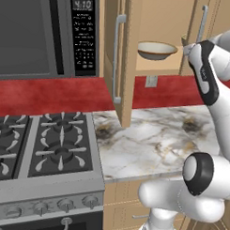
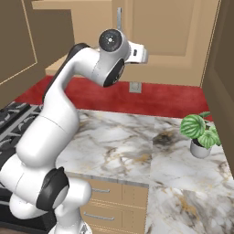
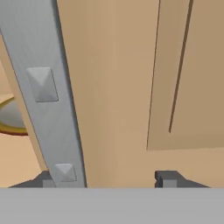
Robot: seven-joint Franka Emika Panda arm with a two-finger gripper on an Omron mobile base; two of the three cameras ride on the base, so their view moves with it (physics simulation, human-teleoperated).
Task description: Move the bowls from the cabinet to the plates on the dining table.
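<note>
- Nearest the hand camera, the grey bar handle [image 3: 48,96] of a cabinet [image 1: 126,56] door runs up across the view, right at the gripper [image 3: 107,178]. One dark fingertip sits at the foot of the bar and the other stands well off to the side, so the jaws look spread around it without pinching it. Whether either pad touches metal, I cannot tell.
- The handle is stiff, smooth metal; a grip across the bar near its middle should pull the door without slipping along it.
- In the left base view, the wide shallow bowl [image 1: 157,50] sits on the wooden shelf [image 1: 158,66] inside the open part of the cabinet, cream inside with a tan rim.
- A yellowish curved edge, probably the second bowl [image 3: 11,118], peeks out beside the handle in the hand view.
- The bowls look like glazed ceramic: rigid, fairly heavy, slick and breakable. The rim is the likeliest hold, one finger inside and one outside, lifted level.
- Below, the marble countertop [image 1: 153,137] carries a small potted plant [image 2: 201,135], well apart from the arm.
</note>
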